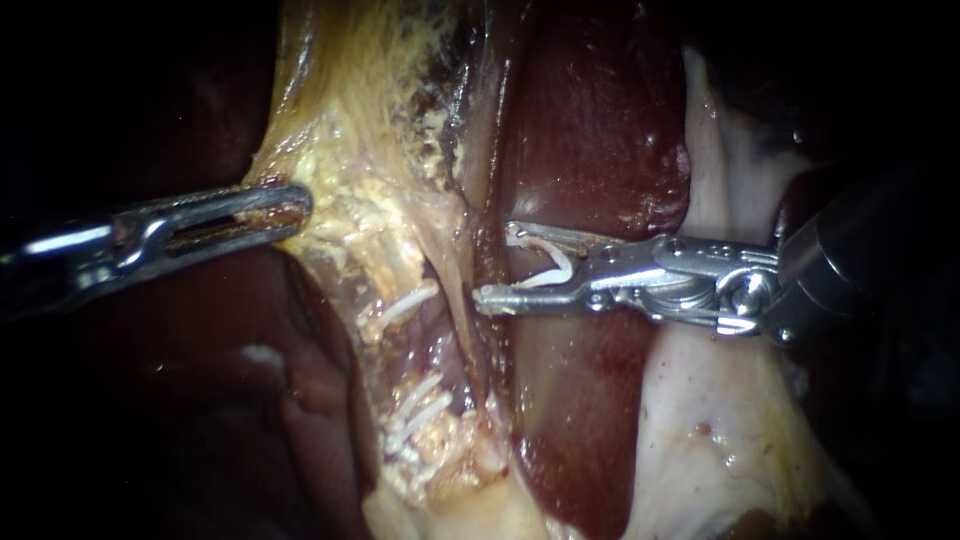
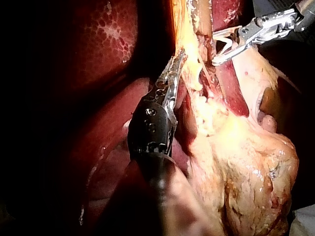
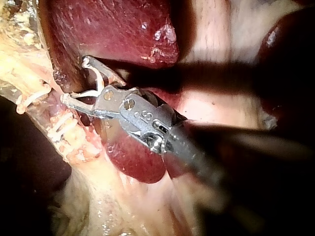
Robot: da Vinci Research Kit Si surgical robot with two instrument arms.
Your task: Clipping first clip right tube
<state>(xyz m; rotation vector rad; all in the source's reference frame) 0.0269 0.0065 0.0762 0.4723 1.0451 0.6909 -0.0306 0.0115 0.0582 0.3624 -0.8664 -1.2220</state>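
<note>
Through the endoscope: had the left instrument (image 1: pixel 295 205) in from the left, jaws clamped from two sides on the edge of the yellow fatty tissue (image 1: pixel 350 120). Had the right instrument (image 1: pixel 497 265) in from the right, jaws spread wide yet gripping a white loaded clip (image 1: pixel 548 268), its legs open in a V. Found the right tube (image 1: pixel 463 330), a thin pale strand, just ahead of the jaw tips. Saw it close against the lower tip, apart from the upper one, not enclosed by the clip. Saw the dark red liver (image 1: pixel 600 120) behind those jaws, pale tissue (image 1: pixel 720 420) under the shaft, and white placed clips (image 1: pixel 410 303) across the neighbouring tube (image 1: pixel 375 290) beyond the strand.

From the left wrist camera: saw the left instrument's jaws pinched on a strip of the yellow fatty tissue. Made out the right instrument well beyond, the loaded clip open in its jaws. Could not pick out the right tube with certainty here.

From the right wrist camera: saw the loaded clip seated between the spread jaws, both touching it. Found the lower tip against the pale strands ahead and the upper tip crowded by the liver's edge, with placed clips just beyond
</note>
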